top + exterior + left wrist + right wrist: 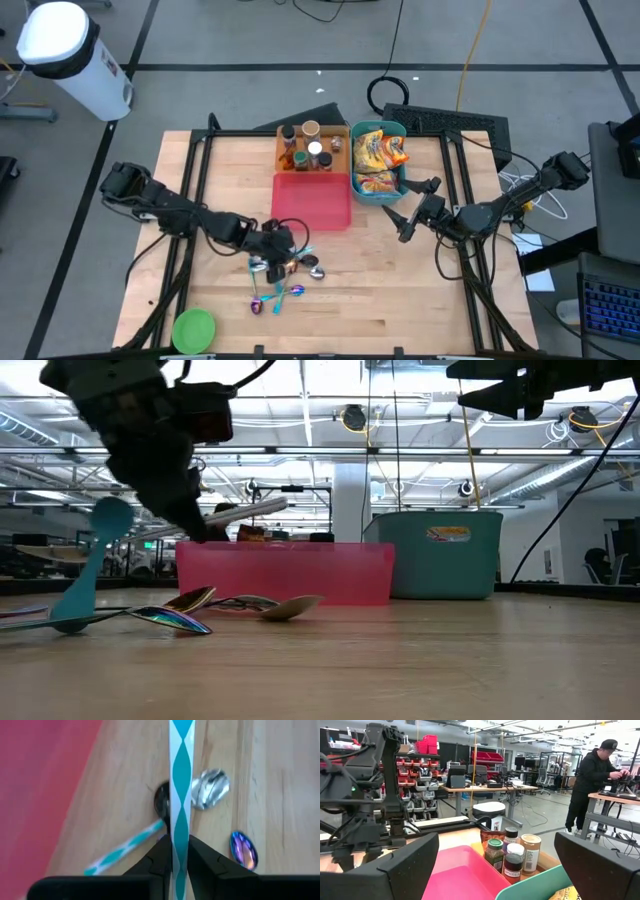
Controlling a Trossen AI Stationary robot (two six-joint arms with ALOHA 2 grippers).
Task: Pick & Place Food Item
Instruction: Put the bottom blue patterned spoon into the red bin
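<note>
Jaws of the left gripper [179,851] clamp a teal-and-white striped spoon handle above scattered spoons [312,266] on the tabletop [400,290]; right gripper [405,222] hovers open beside the teal snack bin [398,192].

The wooden counter [400,300] carries a pink tray [312,200] near its centre. At the tray's 12 o'clock stands a brown box [281,146] of spice jars; at its 2 o'clock, just beside it, a teal bin [403,182] of snack bags. A cluster of spoons [285,280] lies at the tray's 6 o'clock. A green bowl [194,329] rests at the 7 o'clock corner.
</note>
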